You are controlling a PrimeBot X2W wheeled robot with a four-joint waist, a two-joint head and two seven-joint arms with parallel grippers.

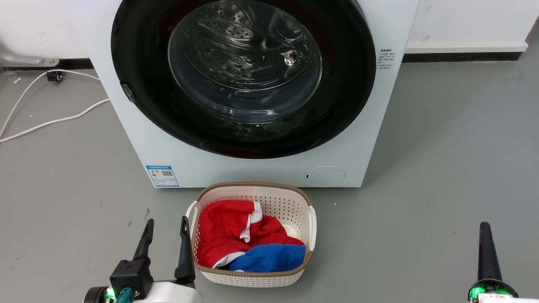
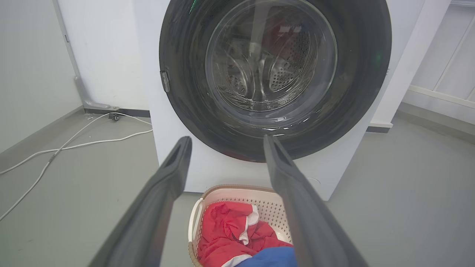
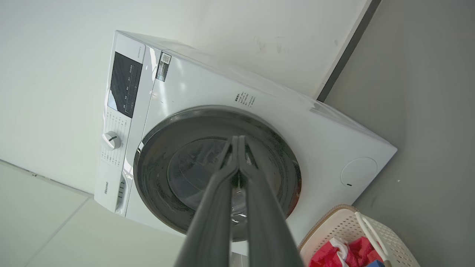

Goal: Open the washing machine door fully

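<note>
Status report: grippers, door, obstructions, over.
Left gripper open, empty. Right gripper shut, empty. Washing machine door closed, untouched. Laundry basket close before door, may foul swing.

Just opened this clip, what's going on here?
A two-armed robot faces a white washing machine whose washing machine door looks shut, flush against the front. Nothing is being handled. The left gripper is open, low beside a laundry basket of red and blue clothes. The right gripper is shut, off to the other side. Both are short of the door, so opening has not yet begun.
</note>
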